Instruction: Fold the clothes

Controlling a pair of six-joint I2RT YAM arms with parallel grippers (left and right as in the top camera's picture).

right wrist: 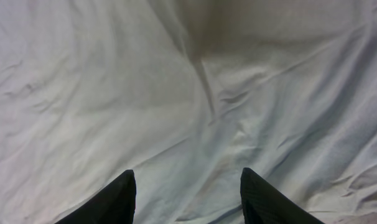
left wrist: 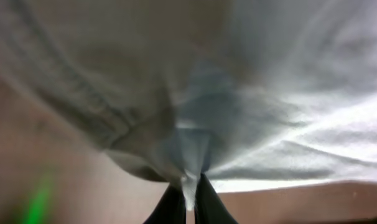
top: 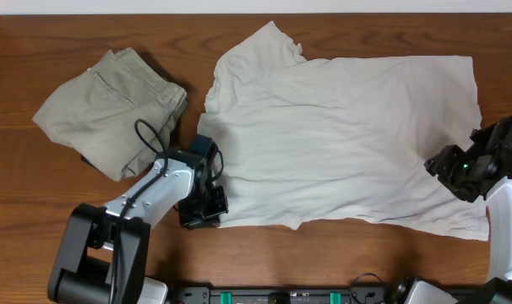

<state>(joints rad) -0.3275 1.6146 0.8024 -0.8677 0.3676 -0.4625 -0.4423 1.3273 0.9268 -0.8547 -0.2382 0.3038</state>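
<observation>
While the shirt [top: 340,135] lies spread flat on the counter [top: 19,203], it fills the middle and the 3 o'clock side. At its 8 o'clock edge, the left claw [left wrist: 188,186] is squeezed tight on a small bit of the shirt. At 3 o'clock, the right claw [right wrist: 187,180] sits over the shirt, half open, holding nothing. A grey fabric bin lies at 10 o'clock, near the shirt.

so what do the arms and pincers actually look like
The left arm has a white tubular link, black joints and base, and a thin black cable looping off it. The right arm has the same white link and a black wrist block with green lights. The left pincer and right pincer have slim black tapering fingers.
</observation>
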